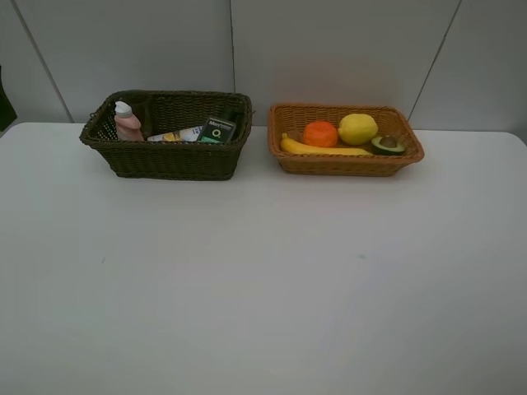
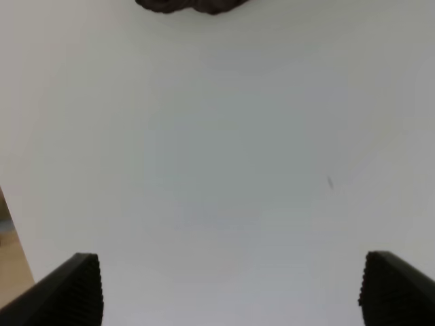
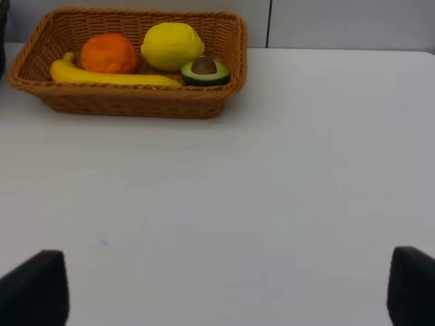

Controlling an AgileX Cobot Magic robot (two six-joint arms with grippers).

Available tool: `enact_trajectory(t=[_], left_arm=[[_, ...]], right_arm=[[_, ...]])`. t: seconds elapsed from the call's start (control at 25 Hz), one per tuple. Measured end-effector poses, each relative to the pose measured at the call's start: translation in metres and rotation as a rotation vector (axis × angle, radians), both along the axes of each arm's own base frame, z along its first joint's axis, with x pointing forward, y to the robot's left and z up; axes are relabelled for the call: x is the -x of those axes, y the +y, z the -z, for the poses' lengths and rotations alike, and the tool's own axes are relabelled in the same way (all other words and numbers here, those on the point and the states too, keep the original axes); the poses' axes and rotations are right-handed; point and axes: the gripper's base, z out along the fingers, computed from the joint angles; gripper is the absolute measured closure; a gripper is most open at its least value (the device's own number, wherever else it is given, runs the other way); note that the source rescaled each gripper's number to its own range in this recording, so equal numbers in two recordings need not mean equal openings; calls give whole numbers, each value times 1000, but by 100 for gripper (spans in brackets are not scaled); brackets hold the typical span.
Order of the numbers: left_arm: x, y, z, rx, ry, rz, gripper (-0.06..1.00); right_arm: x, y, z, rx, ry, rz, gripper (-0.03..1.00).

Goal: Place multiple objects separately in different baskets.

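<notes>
- Evidently the fruit is lying in the tan basket (image 1: 346, 164) and the bottles in the dark basket (image 1: 169, 160) (sorted by kind).
- Both pincers, left (image 2: 231, 288) and right (image 3: 228, 288), are hanging spread and empty over the bare worktop (image 1: 263, 288).

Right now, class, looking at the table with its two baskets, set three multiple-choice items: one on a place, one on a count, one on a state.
1. Where does the banana lie?
A. in the orange-tan basket
B. in the dark olive-brown basket
C. on the bare table

2. How many fruit pieces does the orange-tan basket hold?
A. two
B. four
C. six

3. How do both arms' jaws stand?
A. shut on a bottle
B. shut, empty
C. open, empty

Answers: 1 A, it lies along that basket's front wall. 2 B, banana, orange, lemon, halved avocado. 3 C, each wrist view shows them wide apart over bare table.
</notes>
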Motion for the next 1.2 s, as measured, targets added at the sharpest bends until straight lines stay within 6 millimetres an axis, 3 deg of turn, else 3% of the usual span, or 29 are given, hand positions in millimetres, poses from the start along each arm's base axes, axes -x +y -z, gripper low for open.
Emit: enact_trajectory(t=[0.36, 0.72, 1.0, 1.2], left_arm=[[77, 27, 19, 55, -66, -64, -5], [143, 46, 60, 145, -131, -66, -5], [173, 51, 94, 223, -177, -53, -5], [182, 54, 94, 261, -246, -43, -5]], right_arm=[[0, 0, 0, 0, 0, 0, -2], [0, 0, 0, 0, 0, 0, -2], [0, 0, 0, 0, 0, 0, -2], [0, 0, 0, 0, 0, 0, -2]])
